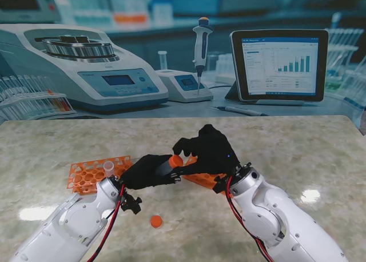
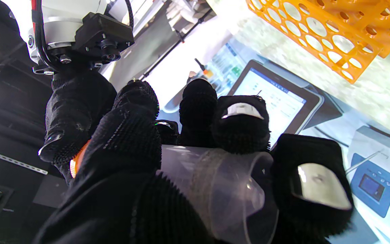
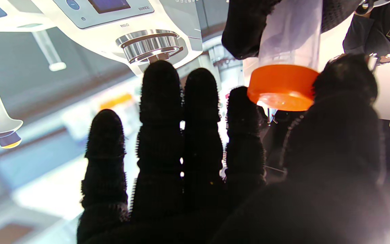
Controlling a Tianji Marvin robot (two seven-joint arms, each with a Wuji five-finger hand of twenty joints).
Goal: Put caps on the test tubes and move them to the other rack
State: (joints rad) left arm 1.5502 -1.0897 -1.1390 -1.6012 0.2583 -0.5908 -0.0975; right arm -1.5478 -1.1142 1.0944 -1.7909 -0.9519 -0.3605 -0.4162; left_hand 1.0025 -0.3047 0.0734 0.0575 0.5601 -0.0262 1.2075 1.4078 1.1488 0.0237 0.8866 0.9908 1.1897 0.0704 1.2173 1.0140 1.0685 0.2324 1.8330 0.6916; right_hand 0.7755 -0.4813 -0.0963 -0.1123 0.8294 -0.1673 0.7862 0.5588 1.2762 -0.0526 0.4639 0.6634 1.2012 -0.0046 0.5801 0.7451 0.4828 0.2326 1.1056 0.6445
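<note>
Test tube (image 1: 166, 167) held w/ left hand (image 1: 150, 171) fingers wrapped round it, lying sideways nr the orange rack (image 1: 201, 178) so you can cap it. Right hand (image 1: 209, 150): thumb + index pinch orange cap (image 3: 282, 87) at its mouth, other fingers spread.

My left hand (image 1: 147, 170) and right hand (image 1: 209, 150) meet mid-table, test tube (image 1: 166, 167) between them. Rack (image 1: 91, 173) left of my left hand; second rack (image 1: 200, 179) under my right hand. Loose cap (image 1: 156, 221) nearer to me.
</note>
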